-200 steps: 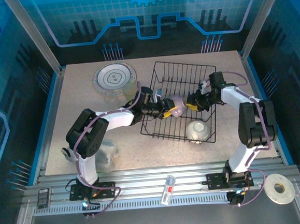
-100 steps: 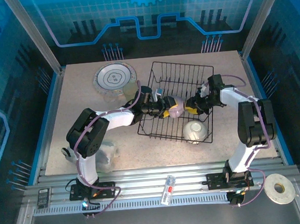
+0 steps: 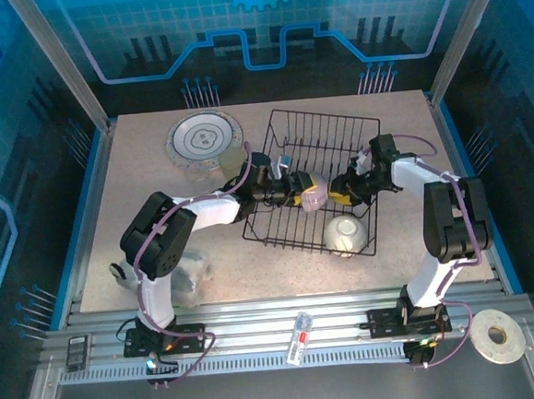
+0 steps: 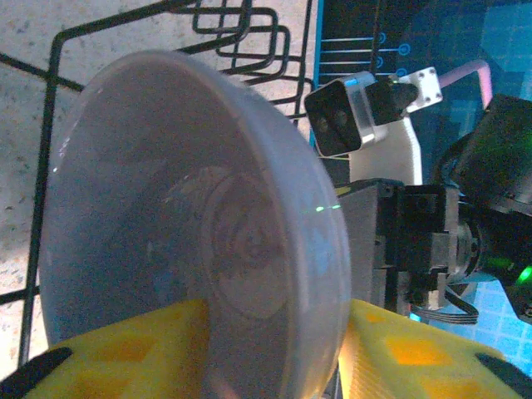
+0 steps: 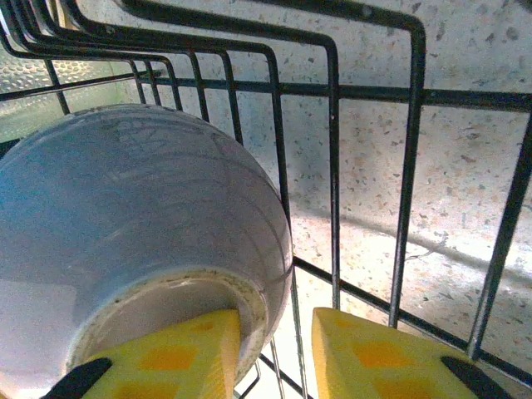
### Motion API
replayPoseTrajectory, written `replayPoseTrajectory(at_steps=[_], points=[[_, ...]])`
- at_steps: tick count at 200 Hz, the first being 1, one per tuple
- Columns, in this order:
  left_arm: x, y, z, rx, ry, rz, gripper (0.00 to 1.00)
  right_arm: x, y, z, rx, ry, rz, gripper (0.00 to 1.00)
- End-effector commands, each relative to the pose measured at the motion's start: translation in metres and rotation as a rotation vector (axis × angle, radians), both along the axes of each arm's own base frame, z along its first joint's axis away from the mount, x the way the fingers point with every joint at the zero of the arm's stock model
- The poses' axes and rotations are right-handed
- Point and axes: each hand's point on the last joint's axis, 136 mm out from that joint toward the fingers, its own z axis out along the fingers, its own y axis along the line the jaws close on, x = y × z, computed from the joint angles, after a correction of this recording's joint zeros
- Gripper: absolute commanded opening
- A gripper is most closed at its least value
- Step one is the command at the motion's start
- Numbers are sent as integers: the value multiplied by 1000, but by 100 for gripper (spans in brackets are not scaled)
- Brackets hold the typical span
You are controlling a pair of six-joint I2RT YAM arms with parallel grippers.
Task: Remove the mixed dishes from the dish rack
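The black wire dish rack (image 3: 326, 125) stands mid-table. Inside it my left gripper (image 3: 304, 195) is closing on a lilac bowl (image 3: 316, 197) held on its side; in the left wrist view the bowl (image 4: 191, 233) fills the gap between the yellow fingers (image 4: 125, 349). My right gripper (image 3: 342, 193) faces it from the right and stands open: one finger (image 5: 166, 357) lies against the bowl's foot ring (image 5: 133, 216), the other is apart with rack wire (image 5: 332, 125) between. A white bowl (image 3: 346, 233) sits upside down in the rack's near right corner.
A patterned plate (image 3: 205, 138) lies at the back left with a translucent cup (image 3: 232, 158) beside it. A whitish plastic lump (image 3: 191, 270) sits near the left arm's base. A tape ring (image 3: 497, 337) lies off the table at the front right.
The rack has slid a little to the left, taking the white bowl with it. The left jaws have narrowed a little on the lilac bowl. The right gripper has hardly moved.
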Motion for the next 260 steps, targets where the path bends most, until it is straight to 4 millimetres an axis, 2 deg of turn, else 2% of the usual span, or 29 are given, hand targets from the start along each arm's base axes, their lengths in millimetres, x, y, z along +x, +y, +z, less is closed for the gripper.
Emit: replayPoseTrajectory(at_steps=[1, 36, 82, 135, 174, 224, 260], points=[[-5, -7, 2, -20, 13, -32, 36, -24, 8, -18, -5, 121, 17, 32], [-8, -7, -1, -23, 23, -38, 20, -21, 8, -16, -2, 119, 19, 32], [-7, -8, 0, -22, 29, -46, 12, -18, 9, -16, 3, 120, 19, 32], [-5, -9, 4, -25, 30, -47, 10, -17, 9, -17, 3, 122, 19, 32], [-3, -10, 20, -29, 6, -53, 6, -17, 8, -15, -3, 120, 16, 32], [-5, -6, 39, 13, -41, -64, 1, -18, 6, -12, -11, 115, 12, 41], [-8, -2, 49, 19, -60, -61, 0, -19, 7, -7, -6, 102, 16, 44]])
